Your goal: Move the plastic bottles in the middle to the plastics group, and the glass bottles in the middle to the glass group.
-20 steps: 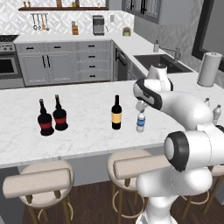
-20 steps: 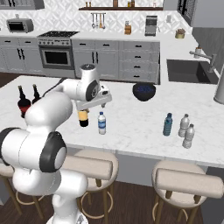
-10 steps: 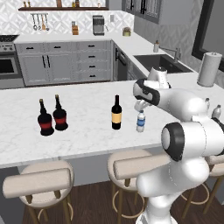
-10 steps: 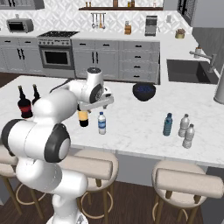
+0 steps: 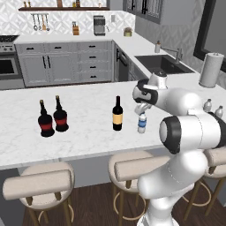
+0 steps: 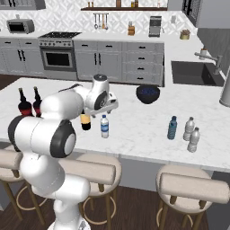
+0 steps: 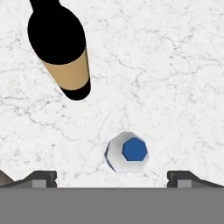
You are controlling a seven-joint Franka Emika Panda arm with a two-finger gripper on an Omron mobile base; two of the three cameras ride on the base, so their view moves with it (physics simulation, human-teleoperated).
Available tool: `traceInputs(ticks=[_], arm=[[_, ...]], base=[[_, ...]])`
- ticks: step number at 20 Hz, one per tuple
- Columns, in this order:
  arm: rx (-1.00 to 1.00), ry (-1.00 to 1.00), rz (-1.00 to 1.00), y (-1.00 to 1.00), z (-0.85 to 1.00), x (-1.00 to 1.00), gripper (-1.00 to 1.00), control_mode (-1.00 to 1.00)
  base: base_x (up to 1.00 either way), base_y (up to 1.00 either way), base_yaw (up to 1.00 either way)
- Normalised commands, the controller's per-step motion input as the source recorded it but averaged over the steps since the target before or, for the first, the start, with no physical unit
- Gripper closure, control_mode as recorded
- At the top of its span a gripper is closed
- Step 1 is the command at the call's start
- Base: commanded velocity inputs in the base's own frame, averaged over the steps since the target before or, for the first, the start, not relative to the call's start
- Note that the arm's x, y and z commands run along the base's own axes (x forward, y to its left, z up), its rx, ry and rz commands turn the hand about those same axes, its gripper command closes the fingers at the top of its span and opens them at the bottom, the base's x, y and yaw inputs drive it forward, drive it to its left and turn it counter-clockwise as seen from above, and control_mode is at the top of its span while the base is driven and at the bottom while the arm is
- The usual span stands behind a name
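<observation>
We see the jaws spread fully wide, empty, hanging over the clear water bottle (image 7: 127,152); in the hand view its blue-topped cap sits between the two finger tips, nearer the middle, nothing touched. The gripper (image 5: 142,107) points down just above that bottle (image 5: 141,123) on the white marble counter (image 5: 84,137). Just beside it stands the slim wine bottle (image 5: 117,114) with the tan label, upright, apart from the water bottle; in the hand view it shows as a dark body with tan band (image 7: 65,57) up left.

Further out, in the right base view the blue-tinted bottle (image 6: 172,128) stands near the two greyish plastic bottles (image 6: 192,134), just left of them, well apart from the jaws. The two round red-labelled bottles (image 5: 52,119) stand together toward the counter's other end, well apart from the wine bottle. A dark bowl (image 6: 148,93) sits behind on the counter. Paper-towel roll (image 5: 210,69) by the sink (image 5: 164,64).
</observation>
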Motion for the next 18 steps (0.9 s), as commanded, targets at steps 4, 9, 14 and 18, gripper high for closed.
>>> traceInputs(ticks=[4, 9, 14, 18], arm=[[0.0, 0.0, 0.01, -0.09, -0.04, 0.1, -1.0, -1.0], [0.0, 0.0, 0.0, -0.11, -0.05, 0.0, -1.0, -1.0], [0.0, 0.0, 0.0, 0.03, -0.25, 0.0, -1.0, -1.0], [0.0, 0.0, 0.0, 0.08, -0.28, 0.05, -1.0, -1.0]], base=[[0.0, 0.0, 0.0], [0.0, 0.0, 0.0], [0.0, 0.0, 0.0], [0.0, 0.0, 0.0]])
